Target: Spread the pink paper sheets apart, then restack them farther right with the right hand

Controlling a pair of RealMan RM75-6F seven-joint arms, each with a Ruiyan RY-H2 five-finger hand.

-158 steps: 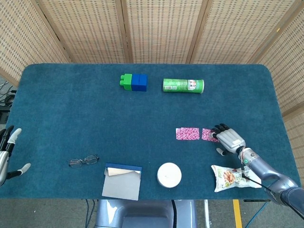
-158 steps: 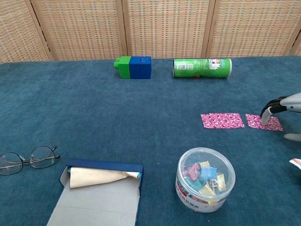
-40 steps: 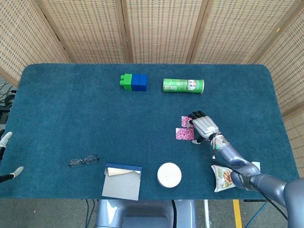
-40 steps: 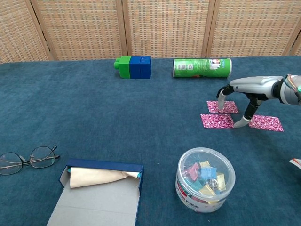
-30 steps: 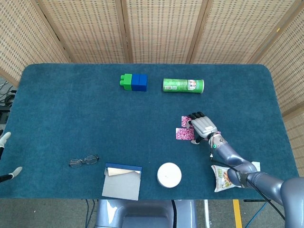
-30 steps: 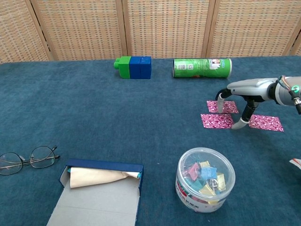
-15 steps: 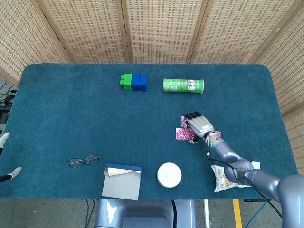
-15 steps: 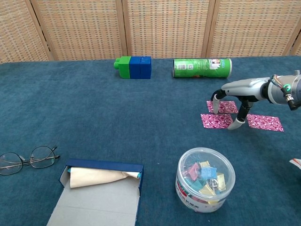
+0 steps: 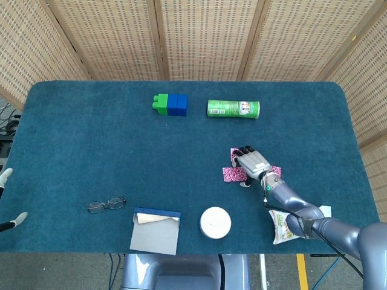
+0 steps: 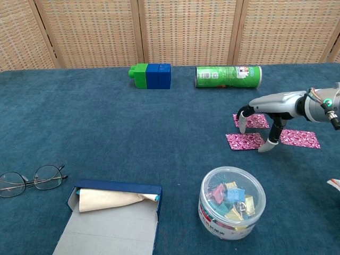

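Three pink patterned paper sheets lie apart on the blue cloth at the right. One sheet (image 10: 244, 141) (image 9: 230, 174) is nearest me, a second sheet (image 10: 257, 121) lies behind it, and a third sheet (image 10: 300, 138) (image 9: 276, 171) is farther right. My right hand (image 10: 264, 109) (image 9: 253, 162) arches over the gap between them, palm down, fingers spread. Its fingertips (image 10: 241, 126) come down at the first two sheets and its thumb tip reaches the cloth beside the near sheet. It holds nothing. Only two pale fingertips of my left hand (image 9: 5, 174) show at the table's left edge.
A green can (image 10: 228, 76) lies on its side and a green-and-blue block (image 10: 151, 75) stands at the back. A clear tub of binder clips (image 10: 232, 202) sits just in front of the sheets. A snack bag (image 9: 292, 225), glasses (image 10: 29, 178) and an open blue box (image 10: 112, 217) lie along the front.
The right hand has crept left and toward me, dragging the near sheet slightly left and forward. Five seconds ago only two sheets showed; three lie apart now.
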